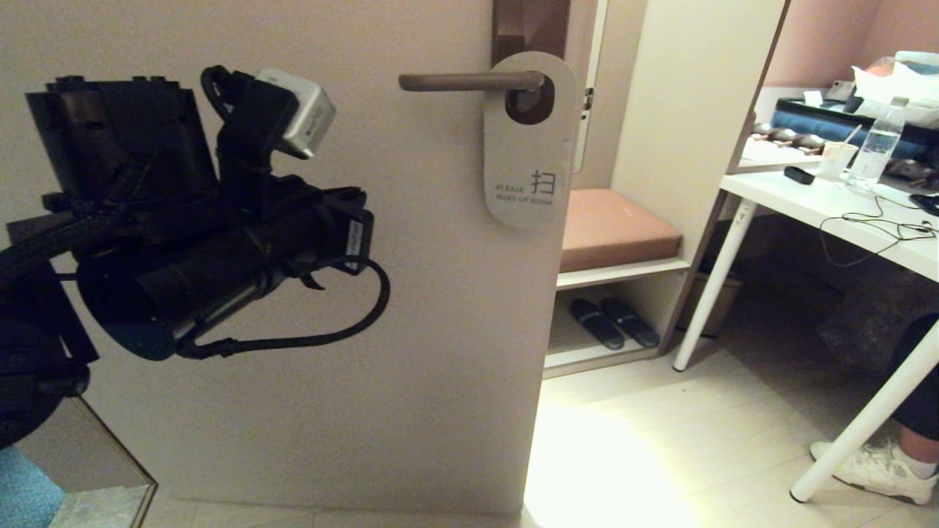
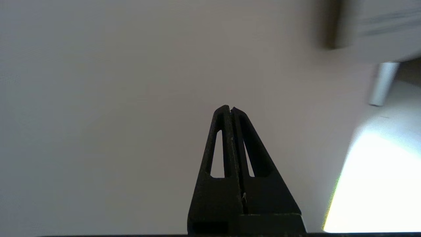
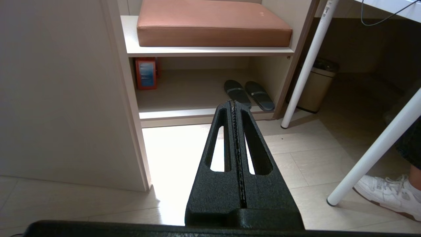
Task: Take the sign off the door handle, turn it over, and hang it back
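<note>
The sign hangs by its oval hole on the door handle, a dark lever on a brown backplate. Its pale face reading "PLEASE MAKE UP ROOM" shows. My left arm is raised in front of the door, left of and below the handle, clear of the sign. In the left wrist view my left gripper is shut and empty, facing the plain door. In the right wrist view my right gripper is shut and empty, low, pointing about level toward the shelf unit past the door's edge. The right arm is out of the head view.
Past the door's right edge is a shelf unit with a brown cushion and dark slippers below. A white table with a bottle and cables stands at the right. A person's leg and white shoe are under it. A bin sits beside the shelf.
</note>
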